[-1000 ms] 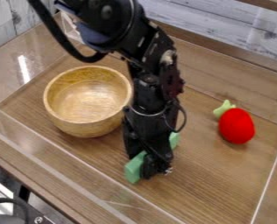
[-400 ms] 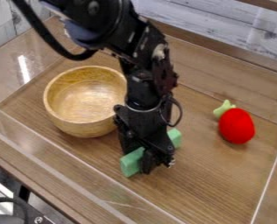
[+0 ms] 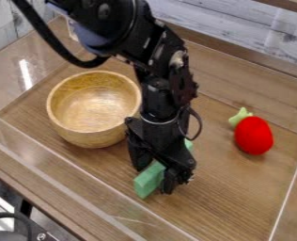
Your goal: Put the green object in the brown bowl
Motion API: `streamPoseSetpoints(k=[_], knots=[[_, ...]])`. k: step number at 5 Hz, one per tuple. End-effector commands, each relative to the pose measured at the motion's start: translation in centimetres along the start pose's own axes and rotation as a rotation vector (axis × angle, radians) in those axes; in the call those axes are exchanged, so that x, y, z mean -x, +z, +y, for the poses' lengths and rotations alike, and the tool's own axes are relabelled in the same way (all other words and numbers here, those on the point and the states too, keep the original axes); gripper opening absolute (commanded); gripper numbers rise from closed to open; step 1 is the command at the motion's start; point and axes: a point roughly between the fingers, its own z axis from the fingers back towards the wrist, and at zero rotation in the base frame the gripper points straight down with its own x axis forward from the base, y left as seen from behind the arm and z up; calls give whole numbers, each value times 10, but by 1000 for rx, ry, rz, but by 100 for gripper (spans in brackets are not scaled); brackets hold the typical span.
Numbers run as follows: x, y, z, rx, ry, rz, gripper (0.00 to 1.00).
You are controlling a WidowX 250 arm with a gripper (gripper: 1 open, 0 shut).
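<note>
Green bar point(image 3: 148, 179) lies on the bench point(image 3: 241, 211), near and right of the brown bowl point(image 3: 93, 108). The jaws point(image 3: 162, 176) are low over it; their spread and grip I cannot tell. Lifting and dropping in remain.

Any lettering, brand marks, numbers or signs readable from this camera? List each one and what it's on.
No readable text anywhere in this view.
Green bar: no lettering seen on the part that shows; the gripper hides some of it.
Brown bowl: none seen.
Red toy: none seen.
Robot arm: pale marks, too small and blurred to read.
</note>
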Motion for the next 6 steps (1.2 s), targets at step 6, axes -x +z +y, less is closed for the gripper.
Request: streamPoseSetpoints(k=[6], knots=[[16, 71, 64, 0, 268, -81, 0]])
